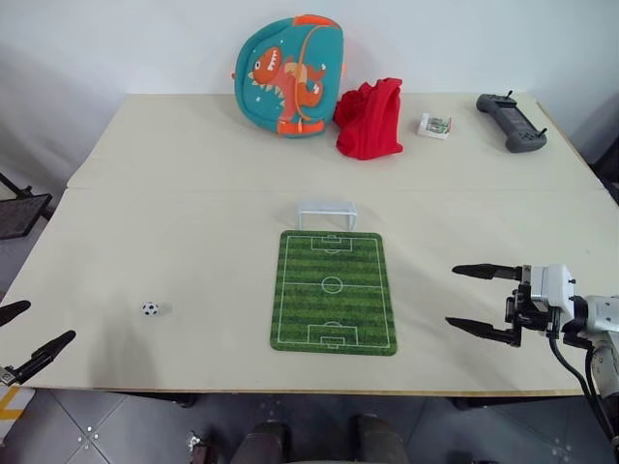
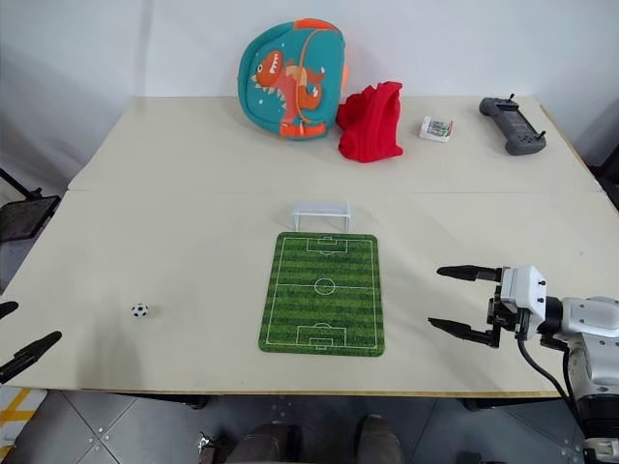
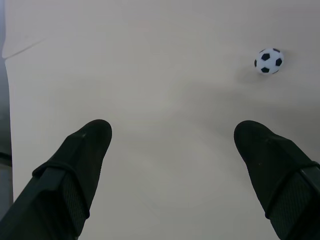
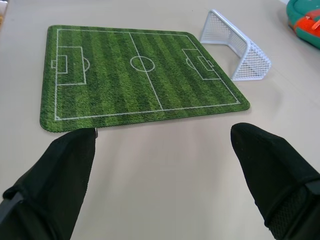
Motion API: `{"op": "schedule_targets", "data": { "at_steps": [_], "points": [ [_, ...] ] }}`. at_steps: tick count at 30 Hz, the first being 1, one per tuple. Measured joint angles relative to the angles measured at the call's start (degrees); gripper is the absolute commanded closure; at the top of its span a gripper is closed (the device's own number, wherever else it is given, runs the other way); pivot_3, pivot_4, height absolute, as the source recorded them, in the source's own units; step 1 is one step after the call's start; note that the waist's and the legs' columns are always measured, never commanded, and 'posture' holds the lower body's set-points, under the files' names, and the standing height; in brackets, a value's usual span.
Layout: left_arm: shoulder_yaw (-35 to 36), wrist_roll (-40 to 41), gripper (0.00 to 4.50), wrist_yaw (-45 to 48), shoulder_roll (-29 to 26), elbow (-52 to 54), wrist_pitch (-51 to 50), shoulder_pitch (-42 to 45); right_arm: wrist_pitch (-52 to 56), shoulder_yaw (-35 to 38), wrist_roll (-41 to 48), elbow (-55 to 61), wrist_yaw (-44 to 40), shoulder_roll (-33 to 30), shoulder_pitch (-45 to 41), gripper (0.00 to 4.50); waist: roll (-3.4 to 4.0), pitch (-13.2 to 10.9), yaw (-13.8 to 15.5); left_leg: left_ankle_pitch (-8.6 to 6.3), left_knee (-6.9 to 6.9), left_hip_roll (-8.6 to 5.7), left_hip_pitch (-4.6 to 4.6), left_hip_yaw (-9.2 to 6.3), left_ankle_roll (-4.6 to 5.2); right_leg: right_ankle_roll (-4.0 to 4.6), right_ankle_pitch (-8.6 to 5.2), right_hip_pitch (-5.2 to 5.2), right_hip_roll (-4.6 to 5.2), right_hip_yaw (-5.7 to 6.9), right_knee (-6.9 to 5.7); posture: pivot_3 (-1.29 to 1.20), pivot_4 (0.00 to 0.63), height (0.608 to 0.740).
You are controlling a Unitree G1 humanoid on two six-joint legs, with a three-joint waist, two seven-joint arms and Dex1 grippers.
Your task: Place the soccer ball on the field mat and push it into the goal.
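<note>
Table (image 1: 193, 222) | goal (image 1: 327, 214) empty, at field mat (image 1: 334, 291) far end | soccer ball (image 1: 150, 308) off mat | both end effectors spread

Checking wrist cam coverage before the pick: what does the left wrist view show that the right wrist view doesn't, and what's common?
Left wrist view: the soccer ball, lying on bare tabletop beyond the open left gripper, nearer one fingertip than the other.

Right wrist view: the field mat flat on the table, the goal standing just off the mat's far short edge, and an edge of the teal backpack, all beyond the open right gripper.

Both: the same beige table, and two black fingers spread wide with nothing between them.
</note>
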State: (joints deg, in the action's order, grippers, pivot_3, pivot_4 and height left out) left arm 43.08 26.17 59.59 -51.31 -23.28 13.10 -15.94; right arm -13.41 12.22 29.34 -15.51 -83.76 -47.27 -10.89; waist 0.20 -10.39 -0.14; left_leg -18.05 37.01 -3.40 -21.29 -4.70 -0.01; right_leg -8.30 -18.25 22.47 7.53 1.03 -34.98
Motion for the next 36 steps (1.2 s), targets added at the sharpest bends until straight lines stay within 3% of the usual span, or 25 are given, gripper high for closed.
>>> {"op": "schedule_targets", "data": {
  "at_steps": [5, 9, 14, 24, 29, 34, 36],
  "points": [
    [0.31, 0.62, 0.06, 1.42, 0.00, -0.31, -0.77, 1.21, 5.49, -0.74, 2.98, 5.57, 0.05, 1.46, -0.09, 0.00, 0.00, 0.00, -0.10, 0.00, 0.01, 0.05, 0.01, 0.02, -0.01, 0.02, 0.01, 0.00, -0.04, 0.00, -0.02, 0.00, 0.150, 0.740],
    [-1.05, 0.73, 0.06, 5.01, -0.45, -4.89, -0.89, 5.77, 11.83, -1.95, 9.39, 18.22, 4.82, 8.15, -0.39, 0.00, 0.00, 0.00, -0.04, -0.01, 0.01, 0.09, 0.04, 0.01, -0.07, 0.03, 0.02, 0.04, -0.08, 0.02, -0.13, 0.00, 0.150, 0.740],
    [-3.92, 0.48, 0.06, 10.07, -0.52, -7.61, 1.25, 7.34, 10.70, -2.31, 12.20, 24.94, 6.92, 14.55, 0.65, 0.00, -0.06, 0.04, 0.14, -0.10, 0.05, 0.07, 0.01, 0.03, -0.02, -0.04, 0.05, 0.02, -0.04, 0.04, -0.06, 0.00, 0.150, 0.740],
    [-12.57, 2.54, 0.06, 9.15, 3.28, 7.12, -7.29, 12.07, 10.79, -2.34, 10.74, 19.95, 3.45, 13.47, 0.45, 0.00, -0.07, 0.03, -0.21, -0.11, 0.05, 0.14, 0.10, 0.17, -0.03, -0.02, 0.06, 0.06, -0.11, 0.03, -0.17, 0.00, 0.150, 0.740],
    [-18.53, -0.28, 0.06, 6.85, 5.57, 6.72, -8.30, 13.76, 10.42, -2.03, 10.36, 19.72, 2.65, 13.36, 0.53, 0.00, -0.08, 0.03, -0.19, -0.11, 0.12, 0.14, 0.12, 0.32, -0.02, -0.03, 0.07, 0.10, -0.13, 0.01, -0.26, 0.00, 0.150, 0.740],
    [-18.98, -1.76, 0.06, 4.98, 5.70, 4.17, -7.64, 15.37, 9.35, -1.03, 10.29, 19.09, 1.73, 13.36, 0.94, 0.00, -0.08, 0.03, 0.09, -0.11, 0.14, 0.13, 0.12, 0.32, -0.02, -0.03, 0.07, 0.09, -0.11, 0.01, -0.26, 0.00, 0.150, 0.740],
    [-19.29, -1.89, 0.44, 4.44, 6.43, 2.74, -7.36, 15.87, 8.46, -0.50, 10.25, 17.94, 1.03, 13.36, 1.56, 0.00, -0.08, 0.03, 0.14, -0.11, 0.15, 0.11, 0.12, 0.32, -0.01, -0.05, 0.08, 0.08, -0.10, 0.02, -0.26, 0.00, 0.150, 0.740]
  ]
}}
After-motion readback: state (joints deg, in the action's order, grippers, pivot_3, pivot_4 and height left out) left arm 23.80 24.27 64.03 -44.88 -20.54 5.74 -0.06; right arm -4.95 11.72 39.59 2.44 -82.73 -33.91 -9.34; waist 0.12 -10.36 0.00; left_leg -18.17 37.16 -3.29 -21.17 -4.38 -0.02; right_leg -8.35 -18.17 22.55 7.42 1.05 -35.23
